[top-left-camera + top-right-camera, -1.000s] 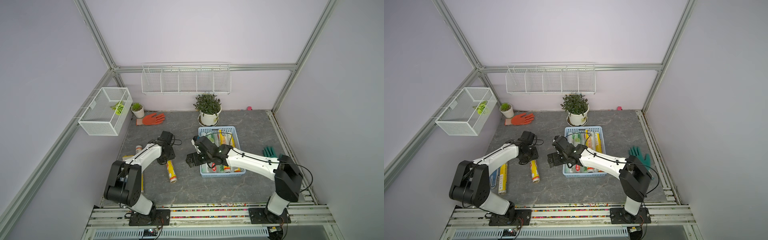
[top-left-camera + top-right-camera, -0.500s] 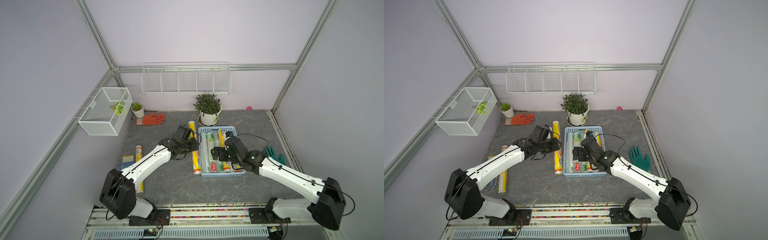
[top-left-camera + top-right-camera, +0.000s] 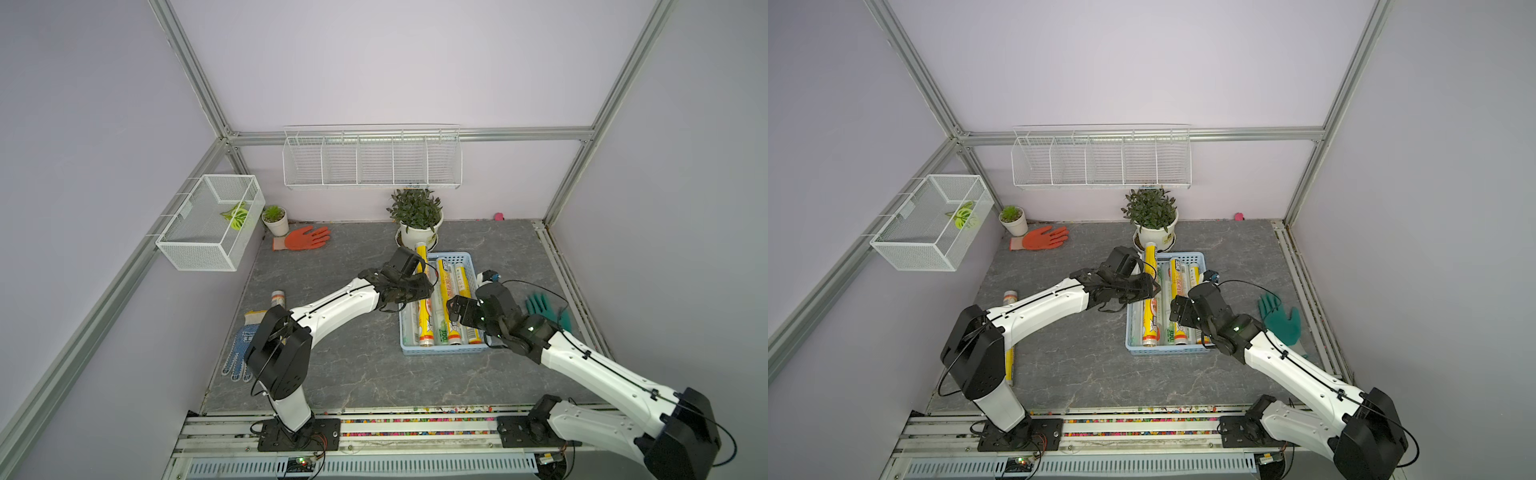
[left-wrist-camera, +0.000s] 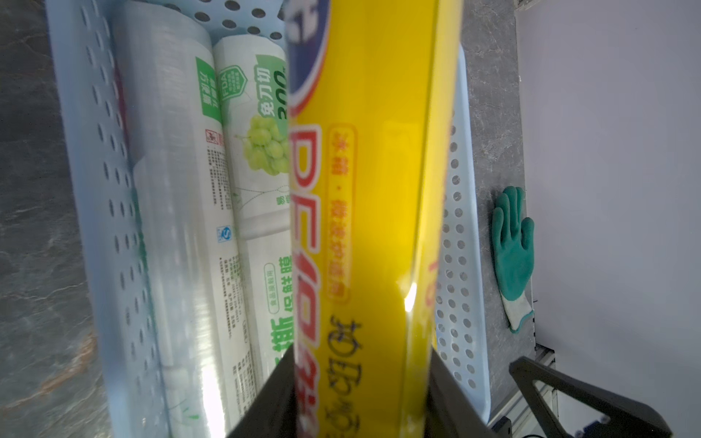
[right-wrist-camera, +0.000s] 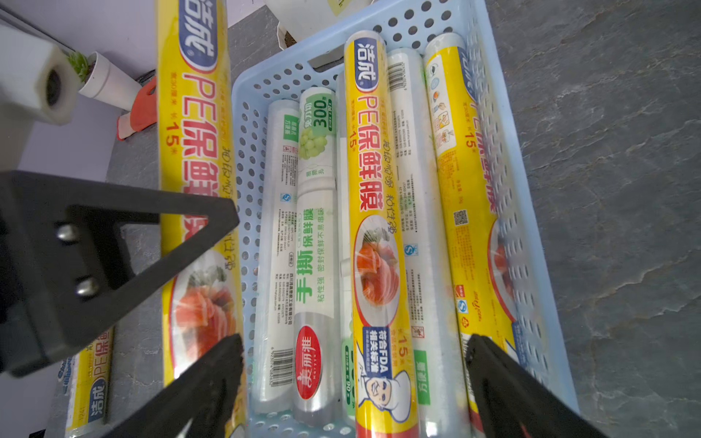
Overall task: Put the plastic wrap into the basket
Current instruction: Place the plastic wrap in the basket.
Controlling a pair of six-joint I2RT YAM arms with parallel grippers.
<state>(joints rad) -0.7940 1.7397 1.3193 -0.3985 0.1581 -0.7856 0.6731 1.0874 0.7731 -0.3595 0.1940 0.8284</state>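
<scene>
The left gripper [image 3: 409,286] is clamped on a yellow roll [image 3: 424,320] of plastic wrap near its middle, and its dark body hides that stretch in both top views. The roll hangs lengthwise over the left side of the light blue basket [image 3: 440,352], its far end jutting past the far rim toward the potted plant [image 3: 417,216]. Whether it touches the rolls [image 5: 375,227] below cannot be told. In the left wrist view it fills the middle of the picture, blurred, and covers much of the basket's inside. The right wrist view alone shows the contents plainly: at least five of them side by side, yellow, white-green and clear, with the right gripper [image 5: 352,364] above their near ends, jaws spread wide and holding nothing. A top view shows one stray roll [image 3: 1010,365] on the table [image 3: 1100,374] by the left arm [image 3: 1042,309], its middle behind the arm; a blue dotted glove [image 3: 239,353] lies there too. A green glove [image 3: 544,309] lies right of the basket, partly behind the right arm [image 3: 582,365], and an orange glove [image 3: 305,239] far back on the table
</scene>
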